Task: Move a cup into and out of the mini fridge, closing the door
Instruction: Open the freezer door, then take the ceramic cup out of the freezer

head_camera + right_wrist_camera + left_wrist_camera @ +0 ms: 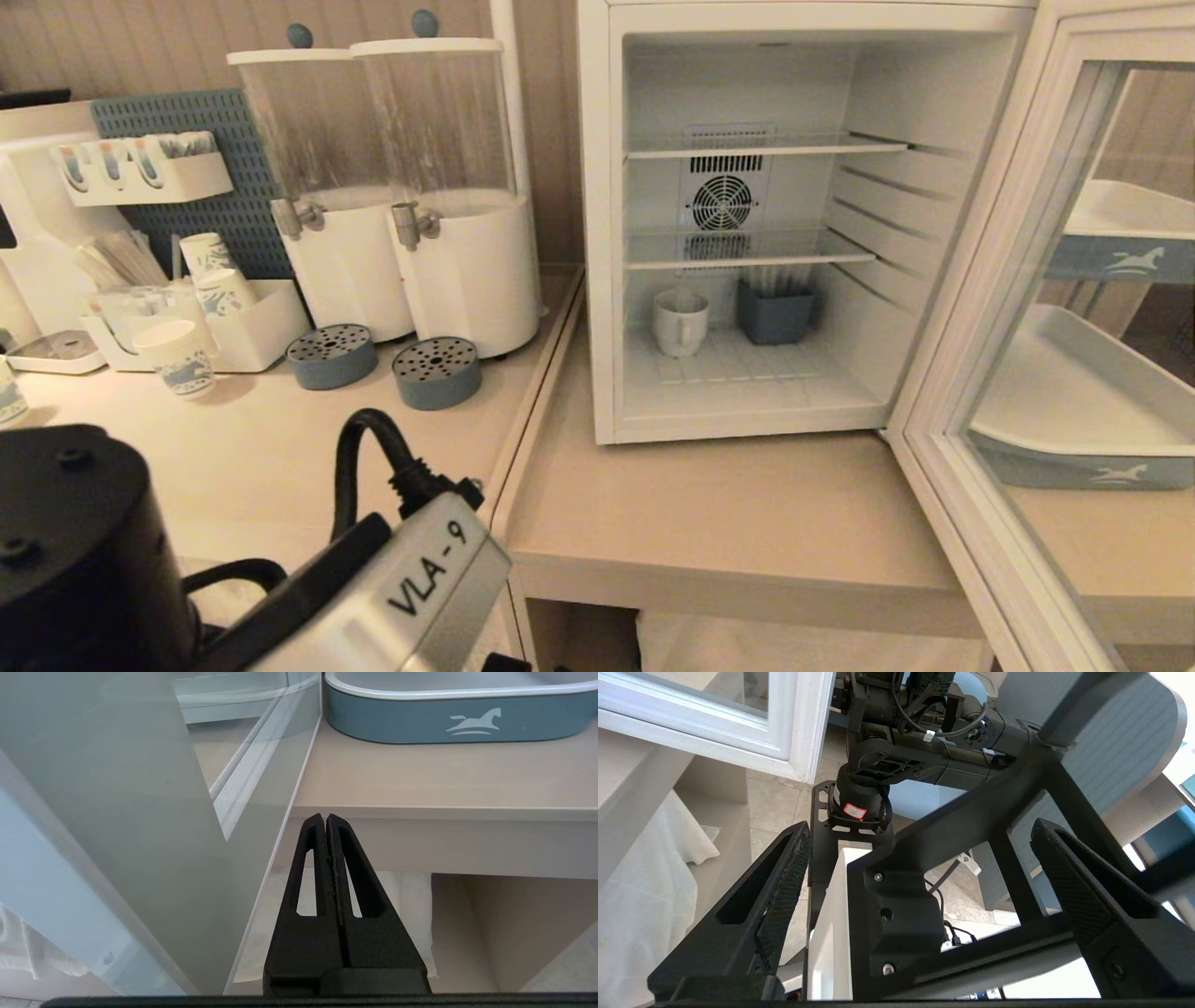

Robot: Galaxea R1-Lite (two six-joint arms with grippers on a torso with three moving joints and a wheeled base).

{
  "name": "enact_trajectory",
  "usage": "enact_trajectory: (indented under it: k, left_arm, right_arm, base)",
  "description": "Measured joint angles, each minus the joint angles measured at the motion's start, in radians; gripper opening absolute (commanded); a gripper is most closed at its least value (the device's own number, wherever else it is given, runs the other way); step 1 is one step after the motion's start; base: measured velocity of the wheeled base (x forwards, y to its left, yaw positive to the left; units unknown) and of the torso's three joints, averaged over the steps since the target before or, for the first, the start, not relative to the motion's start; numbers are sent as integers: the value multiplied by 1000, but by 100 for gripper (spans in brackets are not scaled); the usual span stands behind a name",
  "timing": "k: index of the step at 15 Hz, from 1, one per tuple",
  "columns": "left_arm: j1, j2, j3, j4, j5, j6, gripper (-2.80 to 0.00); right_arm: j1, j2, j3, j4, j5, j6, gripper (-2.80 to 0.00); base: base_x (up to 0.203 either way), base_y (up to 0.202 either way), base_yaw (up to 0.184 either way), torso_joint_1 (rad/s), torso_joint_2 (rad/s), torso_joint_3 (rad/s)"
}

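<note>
Left end effector (pixel 920 840) empty; cup (pixel 680 322) inside mini fridge (pixel 597 233)

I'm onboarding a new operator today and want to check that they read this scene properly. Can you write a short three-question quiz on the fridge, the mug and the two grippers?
1. True or false: the door of the mini fridge is shut.
2. Where does the cup stand? A) on the top wire shelf B) on the fridge floor, beside a grey-blue container C) on the counter by the dispensers
3. Fill in: the left gripper has its jaws ____, while the right gripper has its jaws ____.

Key: 1 false, it stands wide open; 2 B; 3 open, shut, and neither holds anything.
</note>
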Motion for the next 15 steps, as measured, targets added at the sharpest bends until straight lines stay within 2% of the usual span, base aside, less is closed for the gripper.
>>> enact_trajectory:
  k: [4,7,8,11,13,14,15]
  left_arm:
    - [51,-49,39,3,-6,1,0]
    - [142,-124,83,19,2,1,0]
    - [178,-157,91,23,31,-1,0]
    - [253,-263,114,42,185,-8,0]
    - [341,-358,101,145,255,-14,0]
    - [390,-408,84,229,274,-25,-280]
    - [444,-462,62,314,281,-55,-280]
  right_arm:
    - [0,0,-1,0,0,0,-280]
    - [-1,0,0,0,0,0,-280]
    - [0,0,0,0,0,0,-280]
    - [-1,0,0,-1,0,0,-280]
    - [-1,0,0,0,0,0,-280]
    - [-1,0,0,-1,1,0,-280]
    - [-1,0,0,-1,0,0,-280]
  base:
    - [0,0,0,0,0,0]
    - [0,0,0,0,0,0]
    - [0,0,0,0,0,0]
    - [0,0,0,0,0,0]
    - [0,0,0,0,0,0]
    - [0,0,0,0,0,0]
    - [0,0,0,0,0,0]
